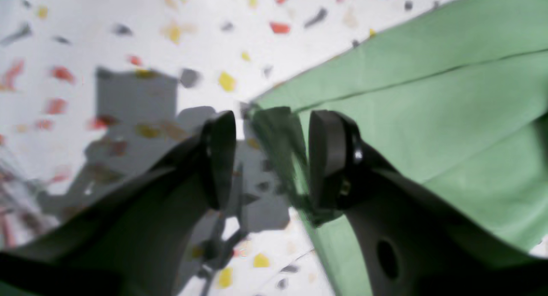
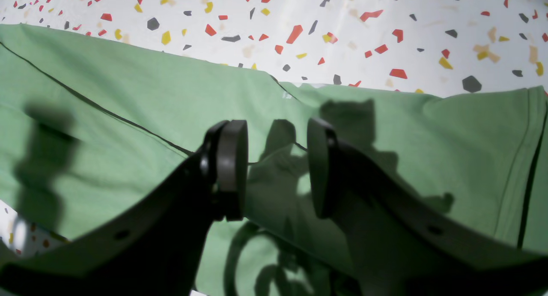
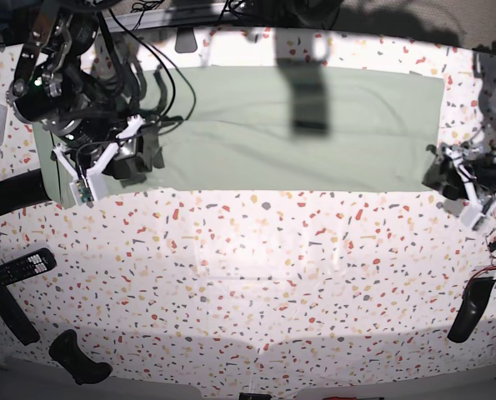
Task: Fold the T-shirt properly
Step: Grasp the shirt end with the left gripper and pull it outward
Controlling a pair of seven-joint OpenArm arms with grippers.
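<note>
The green T-shirt (image 3: 298, 125) lies flat on the far part of the speckled table (image 3: 248, 275). The left gripper (image 1: 272, 159) is at its right corner, jaws apart and empty, still above the corner cloth. The right gripper (image 2: 277, 167) is over its left end, jaws apart, not pinching.

Soft matt green cloth T-shirt (image 2: 128, 99) on smooth speckled terrazzo-look table (image 3: 256, 275).

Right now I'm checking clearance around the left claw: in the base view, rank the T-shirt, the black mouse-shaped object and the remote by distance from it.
1. T-shirt, beside the left claw.
2. Black object, below it, same side.
3. Remote, far opposite side.
</note>
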